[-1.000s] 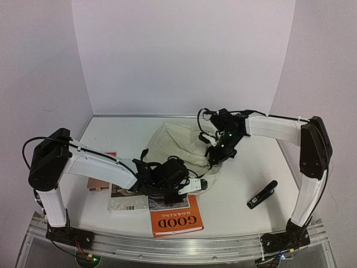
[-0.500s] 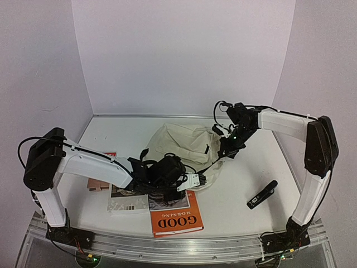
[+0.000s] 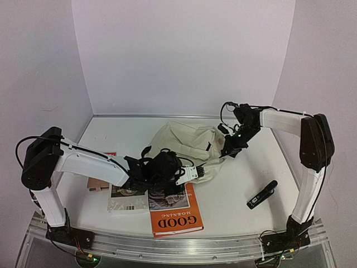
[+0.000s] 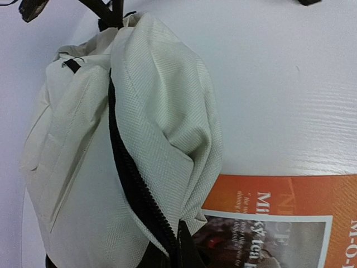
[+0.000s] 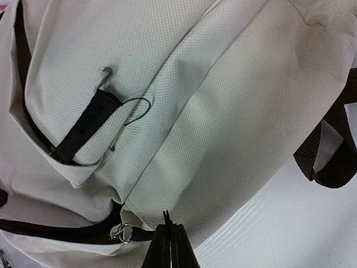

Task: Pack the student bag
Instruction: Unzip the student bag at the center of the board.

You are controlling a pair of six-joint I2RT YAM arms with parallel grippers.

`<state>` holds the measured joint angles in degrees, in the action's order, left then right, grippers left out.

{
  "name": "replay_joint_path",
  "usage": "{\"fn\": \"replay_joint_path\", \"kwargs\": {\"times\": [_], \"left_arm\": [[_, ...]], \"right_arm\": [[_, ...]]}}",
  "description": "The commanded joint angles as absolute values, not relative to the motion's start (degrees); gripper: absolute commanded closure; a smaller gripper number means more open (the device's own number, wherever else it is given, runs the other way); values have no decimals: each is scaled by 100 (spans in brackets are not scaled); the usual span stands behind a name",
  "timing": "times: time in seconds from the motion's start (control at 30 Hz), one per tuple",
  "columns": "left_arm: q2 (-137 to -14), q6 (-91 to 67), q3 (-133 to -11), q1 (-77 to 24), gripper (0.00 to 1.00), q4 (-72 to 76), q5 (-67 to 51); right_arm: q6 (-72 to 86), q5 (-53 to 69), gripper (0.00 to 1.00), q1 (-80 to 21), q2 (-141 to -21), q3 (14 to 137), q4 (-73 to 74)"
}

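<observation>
Clutter lies mostly on the near left of the table. An orange book with "GOOD" on the cover sits at the near edge, and a thin booklet lies just beside it on the left. A brown flat item is partly hidden under the left arm. On the near right, well apart from the rest, lies a slim black device.

The student bag lies in the middle of the table, and its near corner rests over the top of the orange book. The left gripper is closed on the near end of the bag, at the black zipper. The right gripper is at the far right corner of the bag. Its fingers are pressed together on the black zipper strip, just beside a small metal ring.

One second ago the right gripper was more to the left, over the bag. Now it is further right, and the cream fabric is drawn out wider between the two grippers. The left gripper is now a little further back, nearer to the bag.

White table surface shows behind the bag up to the back wall, and also between the bag and the black device. The right arm stands near the right wall.
</observation>
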<state>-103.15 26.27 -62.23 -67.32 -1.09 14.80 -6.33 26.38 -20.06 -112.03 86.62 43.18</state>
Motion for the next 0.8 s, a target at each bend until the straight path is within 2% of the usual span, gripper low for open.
{"fn": "replay_joint_path", "kwargs": {"times": [0.0, 0.3, 0.37, 0.43, 0.47, 0.53, 0.6, 0.67, 0.77], "left_arm": [[-10101, 3016, -6316, -6381, 100, -458, 1857], [-11106, 3702, -7352, -5809, 99, 283, 1456], [-11309, 3599, -7527, -5718, 91, 284, 1412], [-11410, 3305, -7688, -5662, 73, 188, 1417], [-11402, 3064, -7766, -5645, 60, 7, 1374], [-11274, 2507, -7926, -5644, 41, -423, 1346], [-10980, 1783, -7933, -5643, 32, -862, 1324], [-10568, 900, -7746, -5644, 21, -1163, 1147], [-9864, -294, -7188, -5653, 14, -1356, 847]], "right_arm": [[-712, 1382, 100, -1050, -10889, 8984, 3837], [-706, 1572, 100, -931, -10139, 8242, 3839], [-689, 1692, 100, -928, -10198, 8165, 3843], [-629, 1835, 99, -931, -10299, 8170, 3849], [-587, 1907, 92, -930, -10337, 8201, 3862], [-528, 2071, 66, -930, -10269, 8234, 3911], [-426, 2299, 36, -935, -10053, 8223, 3953], [-296, 2634, 23, -952, -9797, 8173, 4023], [-118, 3190, 18, -1143, -9471, 7978, 4115]]}}
